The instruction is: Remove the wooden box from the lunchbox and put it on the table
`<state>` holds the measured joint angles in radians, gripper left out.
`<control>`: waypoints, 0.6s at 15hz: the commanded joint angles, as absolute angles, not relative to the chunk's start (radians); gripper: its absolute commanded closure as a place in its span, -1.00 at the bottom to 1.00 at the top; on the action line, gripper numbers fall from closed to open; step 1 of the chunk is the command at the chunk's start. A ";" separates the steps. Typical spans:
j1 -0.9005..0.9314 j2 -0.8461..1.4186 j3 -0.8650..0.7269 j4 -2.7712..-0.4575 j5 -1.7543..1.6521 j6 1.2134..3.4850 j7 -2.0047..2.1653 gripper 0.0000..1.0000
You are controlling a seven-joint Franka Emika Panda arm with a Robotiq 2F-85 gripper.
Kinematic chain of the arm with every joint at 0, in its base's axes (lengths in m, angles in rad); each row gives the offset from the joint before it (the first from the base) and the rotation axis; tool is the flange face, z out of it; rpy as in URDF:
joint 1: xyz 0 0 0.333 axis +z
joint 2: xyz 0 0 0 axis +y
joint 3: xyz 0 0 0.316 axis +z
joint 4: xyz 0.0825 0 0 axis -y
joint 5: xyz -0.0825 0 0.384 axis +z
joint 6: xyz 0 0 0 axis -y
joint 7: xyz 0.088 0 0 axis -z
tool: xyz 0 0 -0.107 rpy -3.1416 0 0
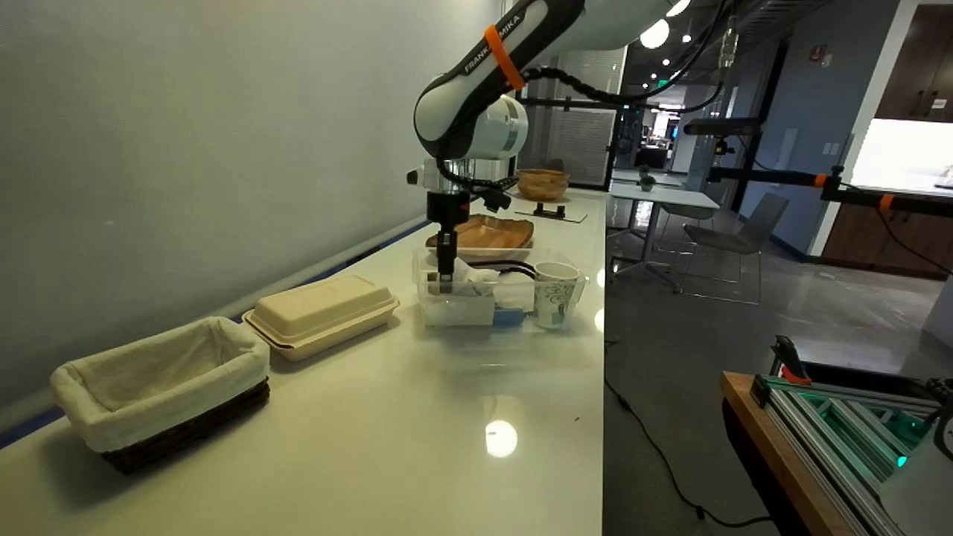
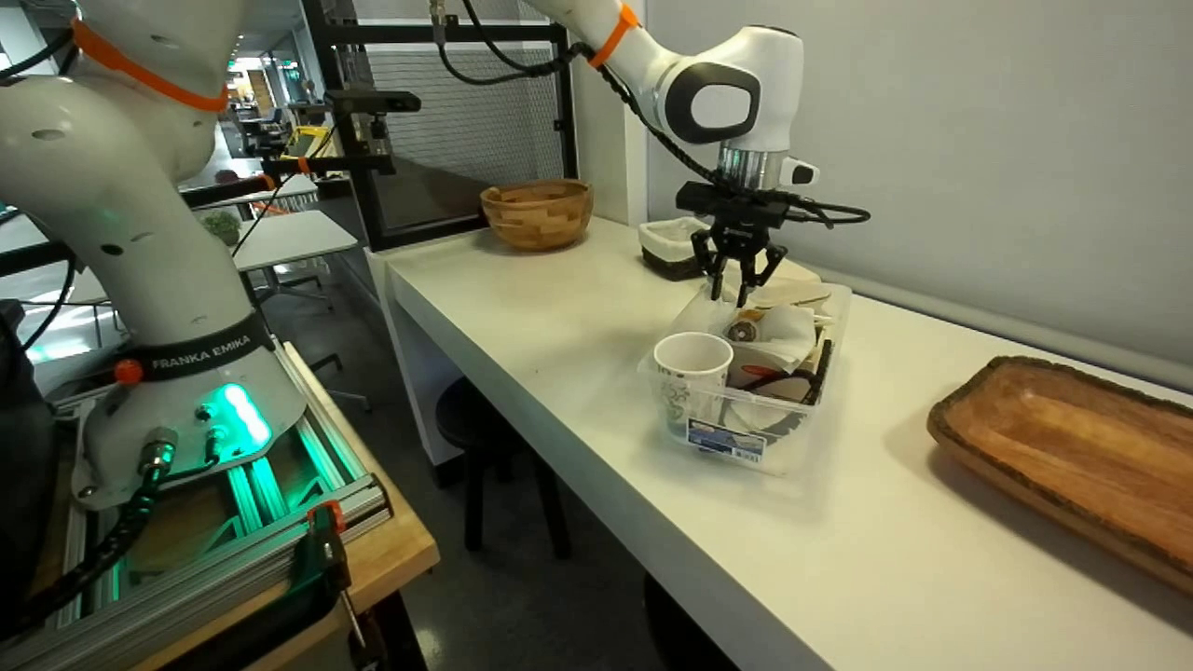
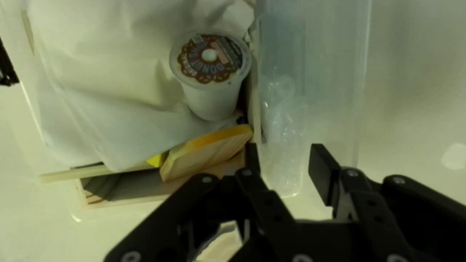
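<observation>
The pale see-through lunchbox (image 2: pixel 790 457) stands on the glossy white table (image 1: pixel 439 417). In the wrist view the wooden box (image 3: pixel 145 187) lies inside the lunchbox. It holds a white napkin (image 3: pixel 98 83), a coffee pod (image 3: pixel 211 72) and a yellow-edged wooden block (image 3: pixel 204 149). My gripper (image 3: pixel 284 154) points down with its fingers apart and nothing between them. One finger is at the box's side edge. The other is over the gap between the box and the lunchbox wall. In an exterior view the fingertips (image 1: pixel 445 286) reach down at the box. Contact cannot be told.
A paper cup (image 2: pixel 692 368) stands in the lunchbox near dark cables. A beige clamshell container (image 1: pixel 324 309) and a white-lined basket (image 1: pixel 160 380) stand along the wall. A wooden tray (image 2: pixel 1072 447) lies on the lunchbox's opposite side. A wooden bowl (image 2: pixel 538 219) stands at a table end.
</observation>
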<state>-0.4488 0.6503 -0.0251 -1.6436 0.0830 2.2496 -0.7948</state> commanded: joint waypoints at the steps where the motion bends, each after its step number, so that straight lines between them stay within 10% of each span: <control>1: -0.470 0.643 -0.001 -1.683 0.136 2.333 -0.873 0.15; 9: -0.482 0.658 0.005 -1.683 0.162 2.365 -0.909 0.39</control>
<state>-0.4679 0.6560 -0.0046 -1.6630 0.1268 2.3289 -0.8649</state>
